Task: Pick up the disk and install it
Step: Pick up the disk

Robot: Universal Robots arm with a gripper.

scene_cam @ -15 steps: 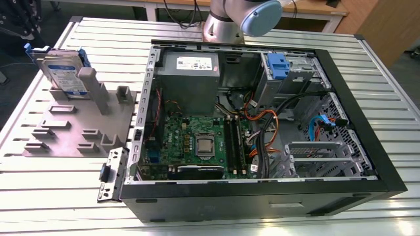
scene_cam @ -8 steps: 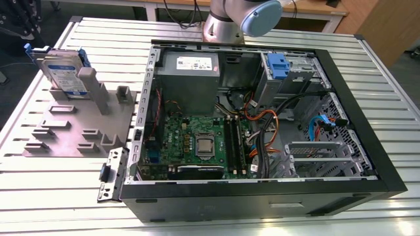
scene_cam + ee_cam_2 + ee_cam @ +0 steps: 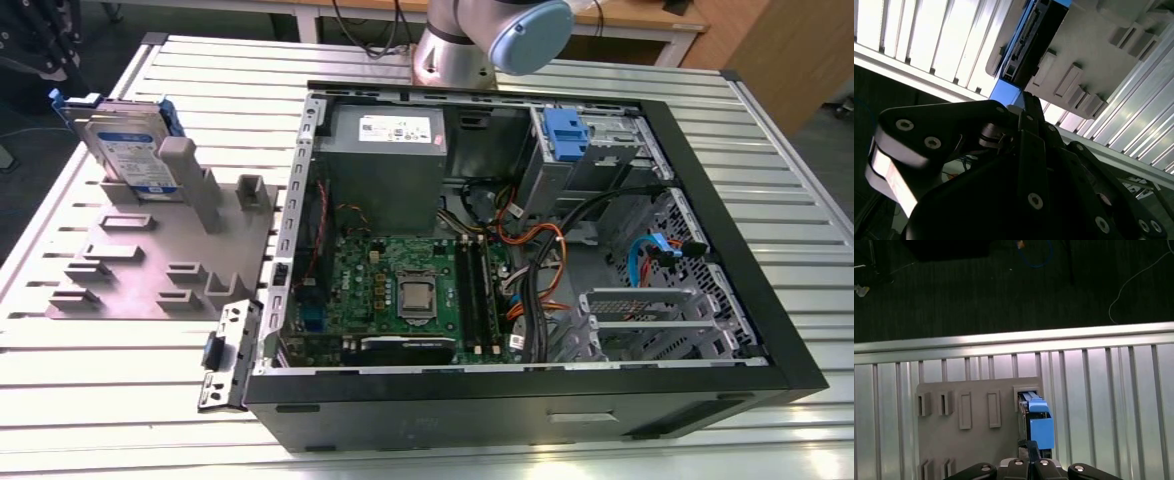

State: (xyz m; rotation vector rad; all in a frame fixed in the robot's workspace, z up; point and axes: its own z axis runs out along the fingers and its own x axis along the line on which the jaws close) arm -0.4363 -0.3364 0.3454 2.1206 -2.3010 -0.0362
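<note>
Exterior view, from its left edge across.

Slatted metal table [image 3: 747, 150]. Near the exterior view's left sits a grey fixture plate [image 3: 134, 270] with raised blocks and slots. The disk [image 3: 127, 150] stands upright on edge in a slot at the plate's far corner. Its white-and-blue label faces the camera and its blue carrier frames the edges. It is seated in the plate, outside the computer.

Just beside the plate lies the open computer case [image 3: 534, 400], on its side with the interior exposed. Inside, going rightward:
- the grey power supply [image 3: 387, 170] at the far wall
- the green motherboard [image 3: 400, 285] below it
- a bundle of orange and black cables [image 3: 534, 240]
- the fixed blue caddy [image 3: 566, 135] in the far corner bay
- a grey metal bracket [image 3: 654, 315] toward the near right

The arm [image 3: 487, 40] rises behind the case's far wall.

In the first wrist view the camera looks down on the plate. The disk [image 3: 1038, 425] shows edge-on in its slot, with the blue carrier uppermost. The gripper [image 3: 1029, 446] has its dark fingers drawn together and nothing clamped between them. The tips line up over the carrier's near end. Cannot tell from the wrist views whether they touch it.

In the second wrist view the gripper [image 3: 1025, 102] again shows no gap between the fingers. The tips point at the blue corner of the disk [image 3: 1036, 37].
</note>
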